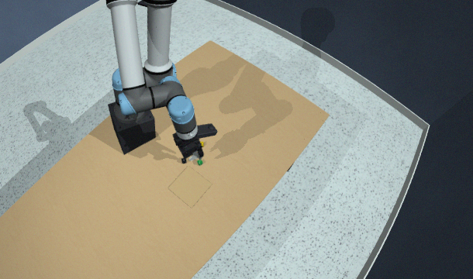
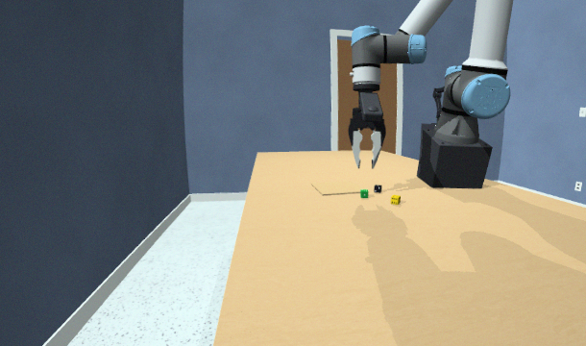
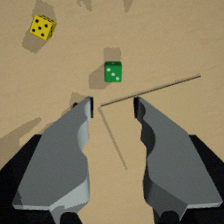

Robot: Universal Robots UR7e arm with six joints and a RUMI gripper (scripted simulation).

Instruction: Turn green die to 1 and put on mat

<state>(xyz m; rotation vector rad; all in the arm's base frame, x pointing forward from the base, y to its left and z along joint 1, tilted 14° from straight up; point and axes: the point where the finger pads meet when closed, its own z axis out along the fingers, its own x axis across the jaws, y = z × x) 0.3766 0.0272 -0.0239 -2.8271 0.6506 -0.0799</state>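
The green die (image 1: pixel 200 162) (image 2: pixel 364 193) (image 3: pixel 113 75) sits flat on the table just outside the mat (image 1: pixel 190 187) (image 2: pixel 338 188) (image 3: pixel 170 115), near one corner. Its top shows 3 in the wrist view. The black die (image 1: pixel 184 160) (image 2: pixel 378 188) is near the same corner; in the wrist view a finger hides nearly all of it, so its top cannot be read there. The yellow die (image 1: pixel 201 143) (image 2: pixel 395 200) (image 3: pixel 42 25) lies farther off with 5 on top. My gripper (image 2: pixel 366 166) (image 3: pixel 113 98) is partly open and empty, pointing down above the table near the dice.
The thin square mat has a slightly raised edge. The arm's black base block (image 1: pixel 133 129) (image 2: pixel 453 163) stands on the wooden table (image 1: pixel 116 217) (image 2: pixel 293 269), well away from the dice. The arm casts shadows across the table.
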